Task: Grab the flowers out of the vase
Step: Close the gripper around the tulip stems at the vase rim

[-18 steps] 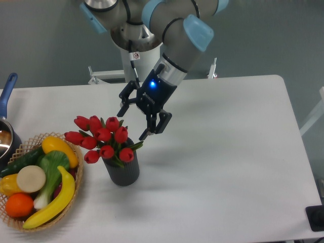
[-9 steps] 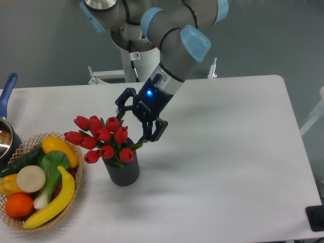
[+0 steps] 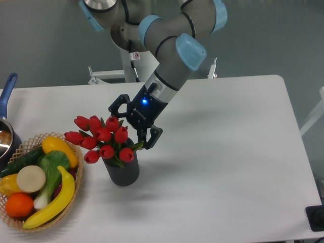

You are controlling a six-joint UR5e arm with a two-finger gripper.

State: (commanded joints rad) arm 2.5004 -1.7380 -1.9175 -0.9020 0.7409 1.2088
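So, one fixed cam only. Flowers (image 3: 104, 139), red tulip buds w/ green stems, stand upright in the vase (image 3: 122, 171), dark grey, ribbed, on the white counter (image 3: 228, 152), left of centre. Arm (image 3: 172, 66) reaches down from top centre, angled toward lower left. Gripper (image 3: 131, 126) sits at the upper right edge of the bunch, blue light lit on its body. Fingers (image 3: 153, 135) spread wide, holding nothing; one dark fingertip is just beside the rightmost buds, the other above the bunch's top. Prob. not touching the buds, but overlap makes it hard to tell. Basket (image 3: 76, 157), wicker, w/ fruit & veg, is at far left, just beside the vase. Pot (image 3: 6, 126) w/ blue handle at left edge, partly cut off.
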